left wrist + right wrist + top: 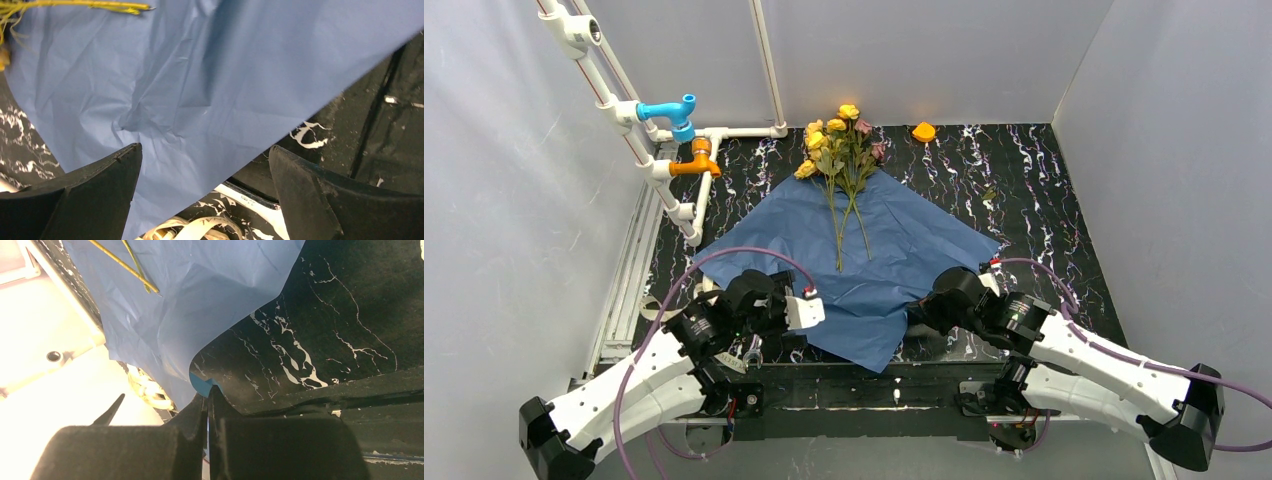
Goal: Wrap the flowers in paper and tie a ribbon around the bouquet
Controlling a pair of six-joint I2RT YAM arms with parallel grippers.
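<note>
The paper (904, 250) is a big, thin, blue sheet with soft creases. It lies spread open on the table (1044, 200), one corner pointing to the far side. The flowers (842, 150) are yellow roses with a few pink ones. Their heads lie just past that far corner, and their long thin stems rest on the middle of the sheet. One near edge of the paper curls up, pinched in the right hand (207, 395). The ribbon (195, 227) is cream and lies in loose loops by the paper's near edge, not tied.
</note>
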